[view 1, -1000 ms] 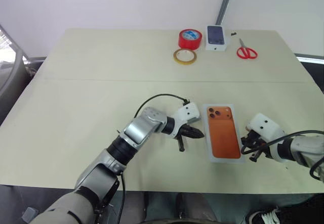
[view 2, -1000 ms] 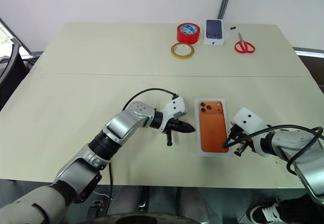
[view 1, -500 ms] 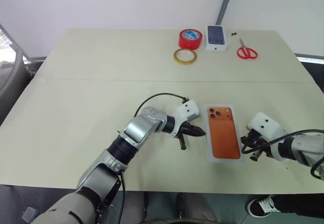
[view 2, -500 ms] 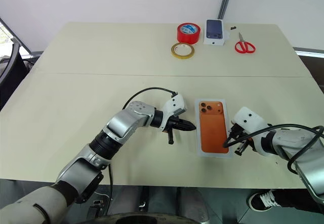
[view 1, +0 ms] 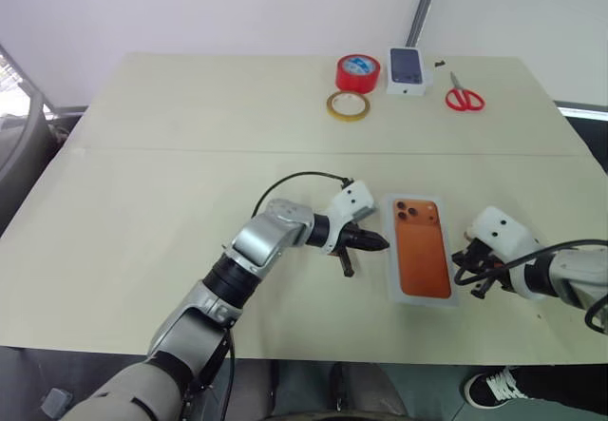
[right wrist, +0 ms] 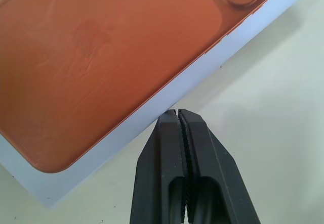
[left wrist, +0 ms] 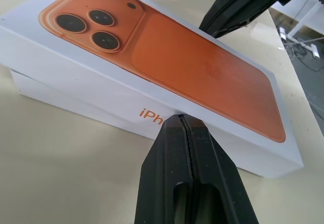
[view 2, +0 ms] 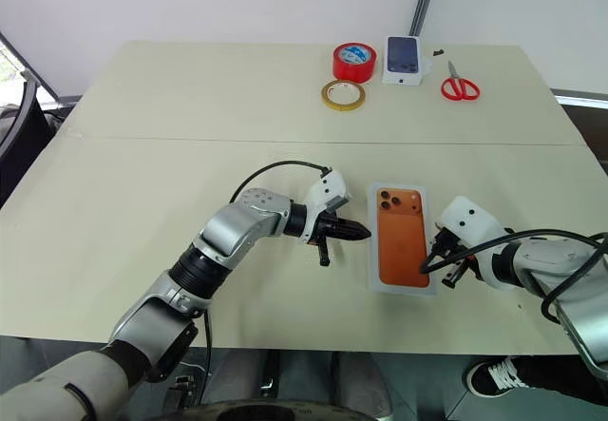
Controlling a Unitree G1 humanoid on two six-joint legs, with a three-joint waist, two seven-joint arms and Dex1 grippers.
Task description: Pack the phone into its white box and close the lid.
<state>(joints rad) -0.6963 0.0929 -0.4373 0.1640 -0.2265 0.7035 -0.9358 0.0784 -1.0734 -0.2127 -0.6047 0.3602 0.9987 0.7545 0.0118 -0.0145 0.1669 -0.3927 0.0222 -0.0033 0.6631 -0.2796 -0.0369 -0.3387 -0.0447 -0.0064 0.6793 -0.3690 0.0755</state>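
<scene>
The lid [view 1: 421,247], white with an orange phone picture on top, sits on the white box, whose wall [left wrist: 55,96] shows below the lid's rim at one end. The phone is hidden. My left gripper [view 1: 381,243] is shut and empty, its tips [left wrist: 183,119] right at the lid's left long side. My right gripper [view 1: 461,271] is shut as well, its tips [right wrist: 177,114] at the lid's right edge near its middle. In the left wrist view the right gripper [left wrist: 238,6] shows beyond the box.
At the table's far side lie a red tape roll [view 1: 356,72], a tan tape ring [view 1: 348,105], a small white box with a dark phone picture [view 1: 406,69] and red scissors [view 1: 464,95]. The table's front edge [view 1: 313,354] runs close below both arms.
</scene>
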